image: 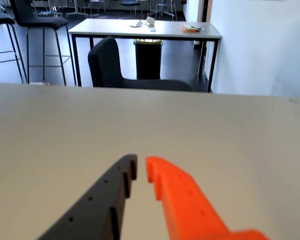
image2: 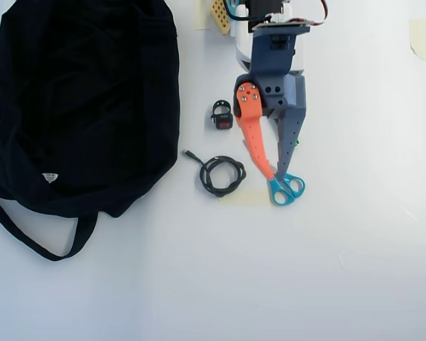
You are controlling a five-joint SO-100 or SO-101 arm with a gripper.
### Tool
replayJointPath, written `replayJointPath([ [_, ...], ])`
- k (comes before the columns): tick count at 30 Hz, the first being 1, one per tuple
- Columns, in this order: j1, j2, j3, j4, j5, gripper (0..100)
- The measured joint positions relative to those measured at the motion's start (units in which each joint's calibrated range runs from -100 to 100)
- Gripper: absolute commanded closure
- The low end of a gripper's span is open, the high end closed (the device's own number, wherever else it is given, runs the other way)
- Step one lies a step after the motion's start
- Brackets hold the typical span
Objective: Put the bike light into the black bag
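In the overhead view the bike light, a tiny black gadget with a red face, lies on the white table just left of my arm. The large floppy black bag fills the left side, its strap trailing toward the bottom. My gripper points down the view, right of the light and below it. Its orange and dark fingers are nearly together, with nothing between them. The wrist view shows the gripper over bare tabletop; light and bag are out of that view.
A coiled black cable lies below the light, left of my fingertips. Teal-handled scissors sit under the fingertips. The arm's base stands at the top. Beyond the table edge, the wrist view shows a black chair and another table.
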Motion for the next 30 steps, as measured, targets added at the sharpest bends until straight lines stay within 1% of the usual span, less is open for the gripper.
replayJointPath([
  [5,0.0,7.14,-8.02,0.0,0.0,98],
  [9,0.0,9.88,-11.48,0.0,0.0,98],
  [17,0.22,10.05,-11.79,0.0,0.0,98],
  [22,3.09,10.05,-11.79,0.0,0.0,98],
  [30,3.01,10.05,-10.38,0.0,0.0,98],
])
